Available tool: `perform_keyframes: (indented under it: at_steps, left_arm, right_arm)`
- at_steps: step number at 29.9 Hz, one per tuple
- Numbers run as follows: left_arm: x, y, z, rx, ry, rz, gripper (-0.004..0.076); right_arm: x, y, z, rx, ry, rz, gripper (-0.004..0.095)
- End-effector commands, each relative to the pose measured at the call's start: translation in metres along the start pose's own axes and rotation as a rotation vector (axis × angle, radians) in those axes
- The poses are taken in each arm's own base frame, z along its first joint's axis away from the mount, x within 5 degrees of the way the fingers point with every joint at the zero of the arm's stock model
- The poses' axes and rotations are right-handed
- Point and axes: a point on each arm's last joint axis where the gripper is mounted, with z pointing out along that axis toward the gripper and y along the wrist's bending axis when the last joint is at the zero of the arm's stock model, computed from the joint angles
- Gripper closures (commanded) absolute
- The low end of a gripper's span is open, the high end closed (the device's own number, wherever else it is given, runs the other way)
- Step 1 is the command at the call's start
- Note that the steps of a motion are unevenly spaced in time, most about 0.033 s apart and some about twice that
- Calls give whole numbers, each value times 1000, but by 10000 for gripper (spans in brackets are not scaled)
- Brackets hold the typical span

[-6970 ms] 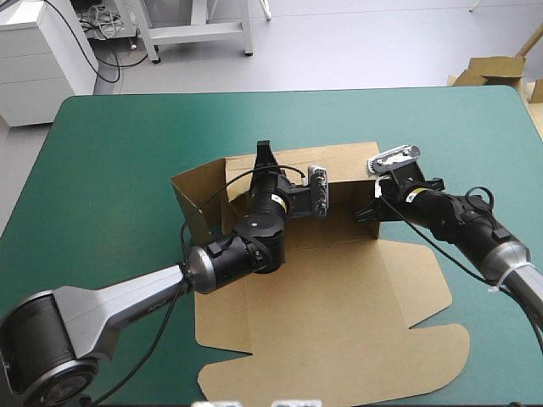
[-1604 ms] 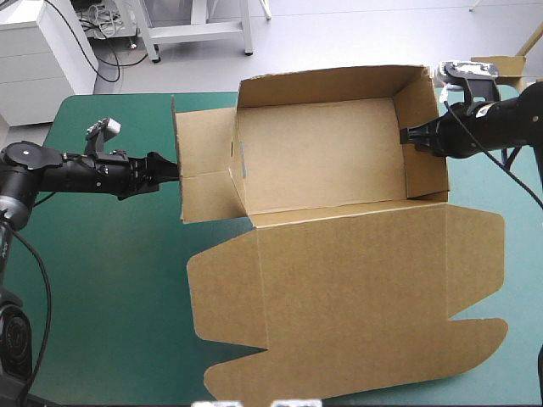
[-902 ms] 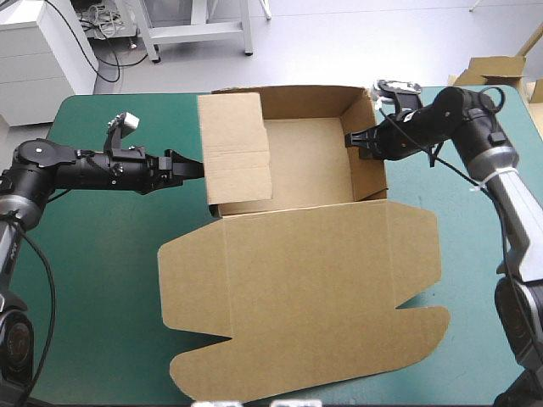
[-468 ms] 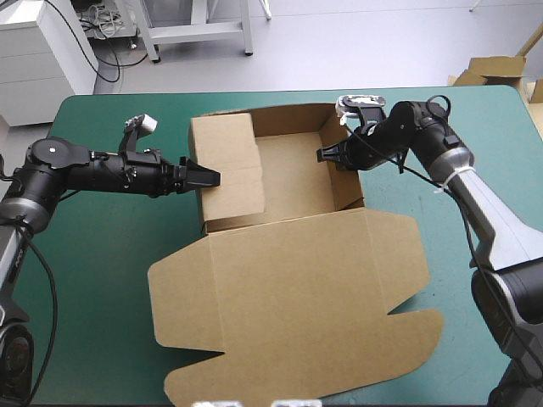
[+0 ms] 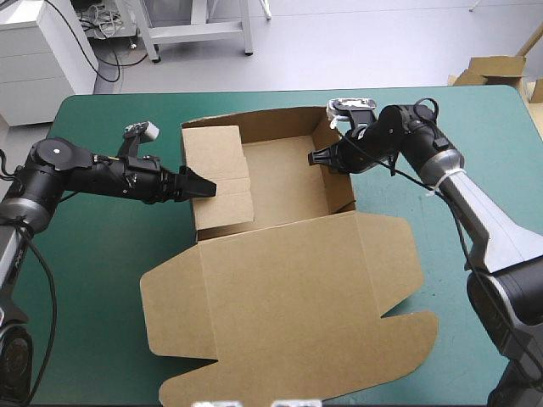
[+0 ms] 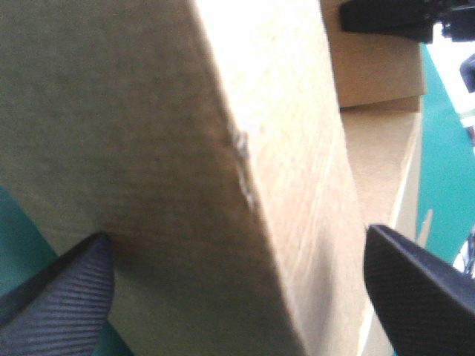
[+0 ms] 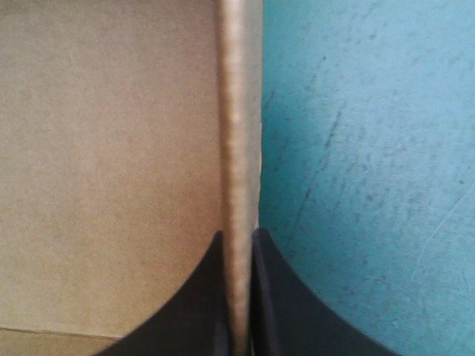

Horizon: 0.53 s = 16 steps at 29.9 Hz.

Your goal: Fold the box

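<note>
At my left wrist the box (image 6: pixel 208 163) sits so close it blurs, its edges running out of view. From above, the lid (image 5: pixel 280 297) is cut off at its near edge, and my right gripper (image 5: pixel 316 158) shows one finger only, the wall (image 5: pixel 344 191) covering the other.

The high view looks forward and down from above and behind the robot, far enough off to take in most of the teal-green table (image 5: pixel 102 280) and the whole box (image 5: pixel 280 288). The left wrist view sits close against the box's left wall, looking across the tray to the right gripper (image 6: pixel 375 18) at the opposite wall. The right wrist view looks closely along that right wall's edge, with the table beside it. All 3 views share the box.
</note>
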Motion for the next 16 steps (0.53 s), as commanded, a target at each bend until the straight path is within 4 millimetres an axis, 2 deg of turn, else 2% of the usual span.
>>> perform_keyframes:
  at_steps: [1, 5, 9, 13, 16]
  left_arm:
    - [2, -15, -11, -33, 21, -37, 110]
    - [6, -4, -13, -160, 60, -113, 175]
    - [9, 3, -12, -279, 85, -186, 262]
    - [8, 1, -3, -368, 65, -217, 363]
    - [7, -10, 9, -404, 60, -169, 437]
  right_arm:
    - [-10, 34, -28, -97, -128, 10, 927]
    - [-9, 50, -25, -107, -149, -11, 928]
    - [-8, 57, -25, -119, -157, 5, 928]
    - [-8, 57, -23, -120, -149, 28, 928]
    - [-6, 55, -19, -112, -119, 35, 928]
